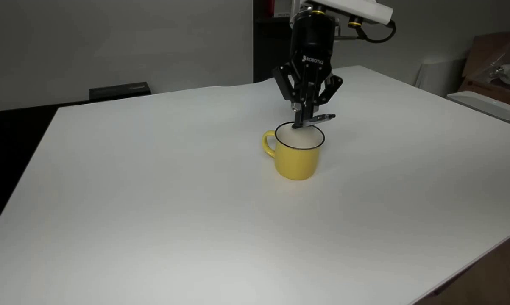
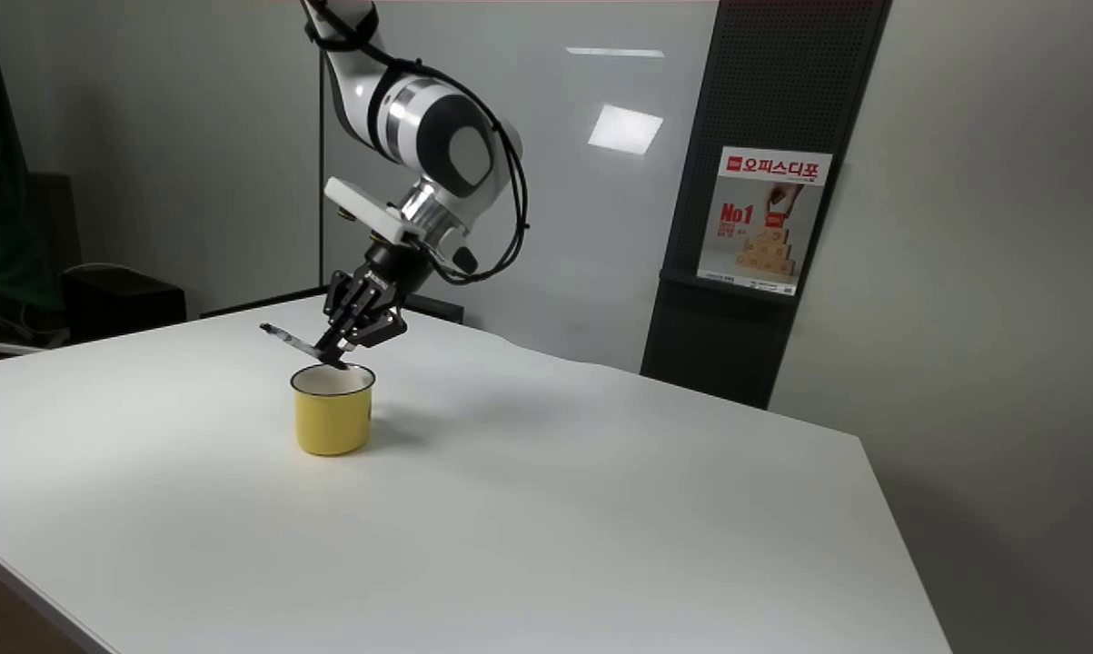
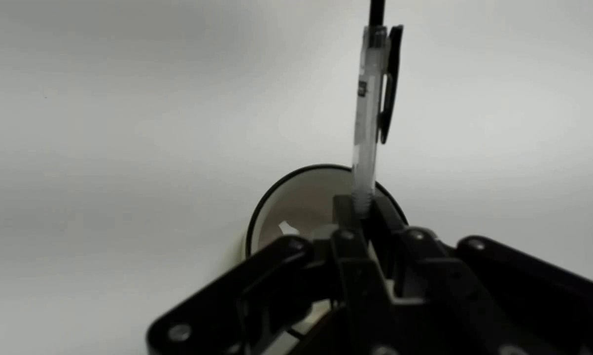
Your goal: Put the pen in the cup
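The yellow cup (image 1: 296, 164) stands upright on the white table, with its handle to the left in that exterior view. It also shows in an exterior view (image 2: 332, 423) and from above in the wrist view (image 3: 296, 204). My gripper (image 1: 302, 123) is shut on the pen (image 1: 321, 119), a clear one with a black clip and black end. The fingertips are at the cup's mouth, above or just inside the rim. The pen (image 3: 367, 113) is tilted, and its clip end sticks out past the rim, up and away from the fingers. Its gripped end is partly hidden by the fingers.
The white table (image 1: 153, 212) spreads round the cup. A dark box (image 1: 120, 90) sits behind the table's far edge. A white tray (image 1: 488, 105) and a cardboard box (image 1: 496, 63) are beyond the right edge. A whiteboard (image 2: 582, 227) and dark shelf (image 2: 737, 354) stand behind.
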